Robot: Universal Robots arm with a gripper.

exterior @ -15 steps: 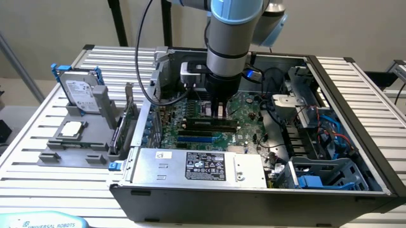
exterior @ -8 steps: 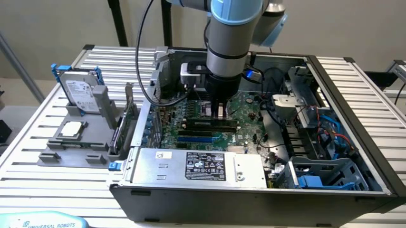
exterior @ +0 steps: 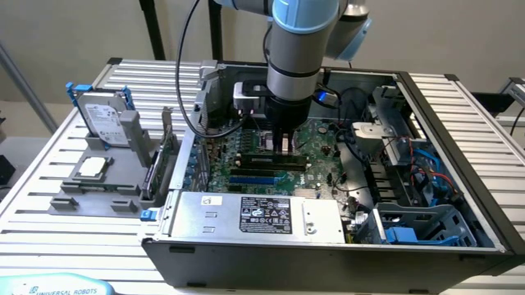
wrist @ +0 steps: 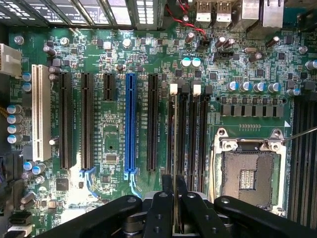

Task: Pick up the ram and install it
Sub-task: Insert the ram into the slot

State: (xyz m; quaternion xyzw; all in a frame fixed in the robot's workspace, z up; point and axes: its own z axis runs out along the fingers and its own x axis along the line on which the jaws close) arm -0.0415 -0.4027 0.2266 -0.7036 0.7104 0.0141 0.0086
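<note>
— Where is the ram (wrist: 175, 148)?
— We see it on its thin edge, standing down in a memory slot (wrist: 184, 139) on the motherboard (wrist: 114, 119), beside the empty CPU socket (wrist: 247, 171).
— And the jaws?
— The gripper (wrist: 175, 191) has its jaws clamped on the ram, deep inside the computer case (exterior: 328, 252).
— What sits outside?
— We spot a hard drive (exterior: 107, 117) on the surface (exterior: 49, 178).
</note>
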